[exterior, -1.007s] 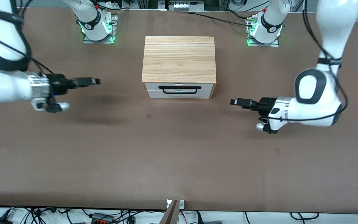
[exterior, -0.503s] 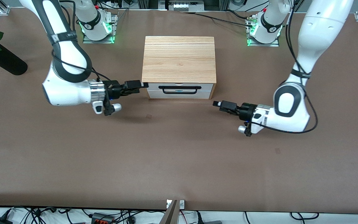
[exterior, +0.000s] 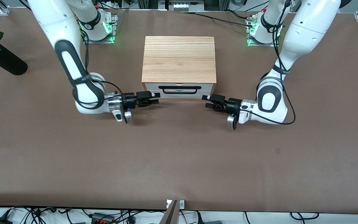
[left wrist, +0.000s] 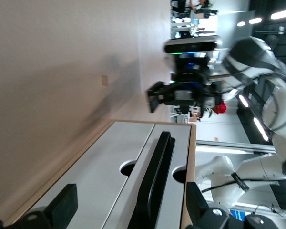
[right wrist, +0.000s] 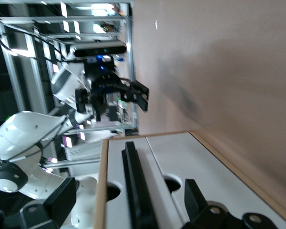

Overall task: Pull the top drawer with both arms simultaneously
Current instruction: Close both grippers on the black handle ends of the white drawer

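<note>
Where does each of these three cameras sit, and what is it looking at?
Front view: high across the table, facing both arms; left gripper and right gripper flank the top drawer, still shut.
Left wrist view: on the left wrist, sighting along the drawer's handle between its own fingers.
Right wrist view: mirrored, own fingers showing.
Shared: each wrist view shows the other gripper.

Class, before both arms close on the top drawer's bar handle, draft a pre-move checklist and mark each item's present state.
1. Top drawer shut in the wooden box: ok.
2. Black bar handle unobstructed: ok.
3. Left gripper open, in front of the drawer: ok.
4. Right gripper open, in front of the drawer: ok.
5. Fingers around the handle: not ok, both grippers apart from it.
6. Both grippers level with the handle: cannot tell.
</note>
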You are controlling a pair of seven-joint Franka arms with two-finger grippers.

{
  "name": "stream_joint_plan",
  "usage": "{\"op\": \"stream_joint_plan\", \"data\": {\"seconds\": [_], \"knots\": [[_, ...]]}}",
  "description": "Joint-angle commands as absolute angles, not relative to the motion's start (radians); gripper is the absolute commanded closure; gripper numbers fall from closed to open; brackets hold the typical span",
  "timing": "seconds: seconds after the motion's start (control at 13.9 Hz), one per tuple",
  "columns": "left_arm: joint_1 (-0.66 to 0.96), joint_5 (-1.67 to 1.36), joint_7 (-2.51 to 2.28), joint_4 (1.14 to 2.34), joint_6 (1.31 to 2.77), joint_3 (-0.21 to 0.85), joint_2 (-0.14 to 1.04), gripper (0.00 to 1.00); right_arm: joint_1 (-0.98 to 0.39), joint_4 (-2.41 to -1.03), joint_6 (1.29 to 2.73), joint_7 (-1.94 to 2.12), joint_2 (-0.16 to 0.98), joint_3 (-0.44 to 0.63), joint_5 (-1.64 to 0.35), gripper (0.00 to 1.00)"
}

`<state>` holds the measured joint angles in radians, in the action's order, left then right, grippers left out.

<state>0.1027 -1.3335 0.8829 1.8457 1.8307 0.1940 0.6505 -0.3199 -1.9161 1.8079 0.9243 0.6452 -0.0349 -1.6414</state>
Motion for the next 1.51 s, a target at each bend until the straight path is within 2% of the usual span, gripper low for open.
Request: {"op": "stream_joint_plan", "data": {"seconds": [0.0,0.14,0.29,0.5,0.58,0.65,0.79,1.01,1.22,1.29,1.44], "knots": [[0.084,-1.408,0.957,1.893,1.778,0.209,0.637,0.00,-0.337,-1.959,1.776,0.963,0.621,-0.032,-1.703,0.00],[0.090,-1.475,1.004,1.916,1.692,0.209,0.656,0.00,-0.336,-1.980,1.735,1.000,0.627,-0.032,-1.704,0.00],[0.092,-1.486,1.029,1.933,1.681,0.210,0.658,0.03,-0.337,-2.000,1.703,1.015,0.632,-0.032,-1.704,0.00],[0.117,-1.558,1.029,1.937,1.684,0.230,0.689,0.09,-0.331,-2.006,1.680,1.090,0.655,-0.032,-1.704,0.29],[0.124,-1.580,1.037,1.937,1.686,0.232,0.707,0.17,-0.328,-2.003,1.680,1.124,0.669,-0.032,-1.707,0.42],[0.129,-1.585,1.042,1.937,1.687,0.232,0.716,0.23,-0.330,-2.003,1.680,1.130,0.670,-0.032,-1.710,0.47],[0.132,-1.601,1.057,1.940,1.687,0.232,0.729,0.42,-0.331,-2.003,1.680,1.132,0.670,-0.032,-1.710,0.62],[0.129,-1.601,1.057,1.944,1.686,0.232,0.738,0.71,-0.330,-1.996,1.680,1.132,0.669,-0.032,-1.724,0.71],[0.127,-1.601,1.055,1.945,1.686,0.232,0.738,0.84,-0.328,-1.991,1.680,1.134,0.669,-0.032,-1.733,0.80],[0.123,-1.601,1.055,1.947,1.684,0.232,0.738,0.87,-0.328,-1.990,1.680,1.134,0.669,-0.032,-1.733,0.80],[0.121,-1.608,1.055,1.945,1.686,0.232,0.738,0.88,-0.328,-1.990,1.680,1.140,0.669,-0.032,-1.736,0.80]]}}
